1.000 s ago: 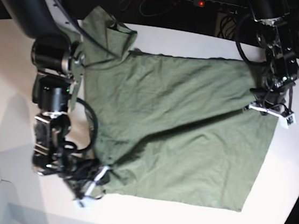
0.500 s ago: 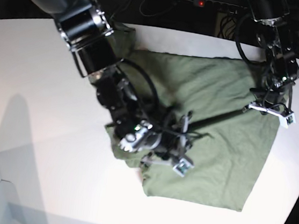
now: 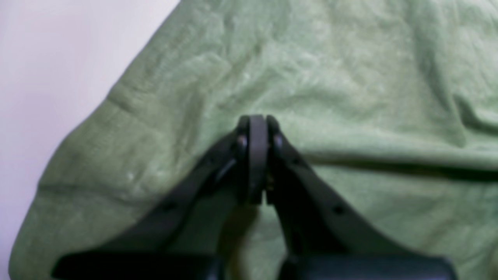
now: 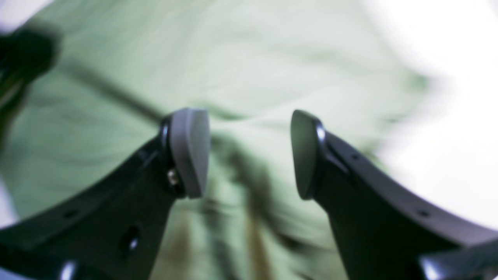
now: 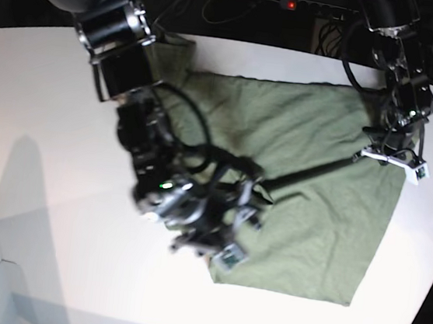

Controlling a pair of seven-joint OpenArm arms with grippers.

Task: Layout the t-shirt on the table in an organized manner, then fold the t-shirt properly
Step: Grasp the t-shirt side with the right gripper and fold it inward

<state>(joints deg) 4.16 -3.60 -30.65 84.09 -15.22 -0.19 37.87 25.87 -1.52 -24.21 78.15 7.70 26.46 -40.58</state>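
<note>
Folding is in hand: the t-shirt (image 5: 309,172) lies doubled over on the table (image 5: 42,111), left end effector (image 5: 390,158) shut at its far edge — right end effector (image 4: 249,153) spread, empty — and next should smooth the fold.

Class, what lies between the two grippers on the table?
In the base view, only t-shirt fabric, crossed by a taut crease, spans from the right gripper to the left gripper.
</note>
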